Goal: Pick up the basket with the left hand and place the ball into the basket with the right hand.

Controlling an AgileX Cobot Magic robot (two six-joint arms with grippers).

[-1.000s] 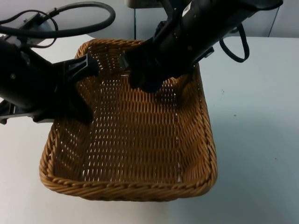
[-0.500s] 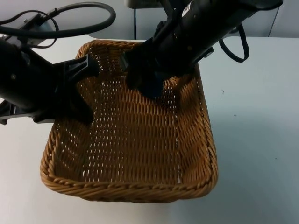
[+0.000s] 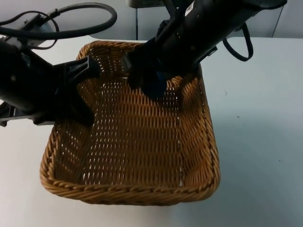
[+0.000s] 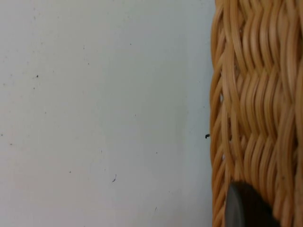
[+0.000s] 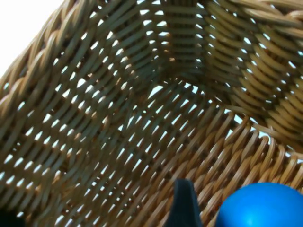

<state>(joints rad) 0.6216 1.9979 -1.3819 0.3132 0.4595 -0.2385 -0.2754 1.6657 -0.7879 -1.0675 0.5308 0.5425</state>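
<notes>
Underneath everything lies the white table [image 3: 265, 142], running back to the grey wall [image 3: 123, 21] at its far edge. On it, near the middle and nearer the far edge than the near one, is the brown wicker basket [image 3: 128, 189]; whether it rests on the table or is lifted I cannot tell. My left arm [image 3: 28, 90] comes over the basket's left wall, and my left gripper [image 3: 78, 97] is at that wall towards the far left corner. From my left wrist I see the woven outside of that wall with one of my fingertips [image 4: 244, 208] against the wicker, so my fingers look clamped on the basket's left wall. My right arm [image 3: 213, 23] reaches down over the basket's far edge, and my right gripper [image 3: 151, 82] hangs inside the basket near its far wall, above the woven floor. Between its fingers sits the blue ball [image 5: 262, 205], close beside one dark fingertip [image 5: 184, 203]; from above a sliver of blue [image 3: 160, 78] shows at the gripper. My right fingers are part open around the ball, which is over the basket's inside near the far edge.
</notes>
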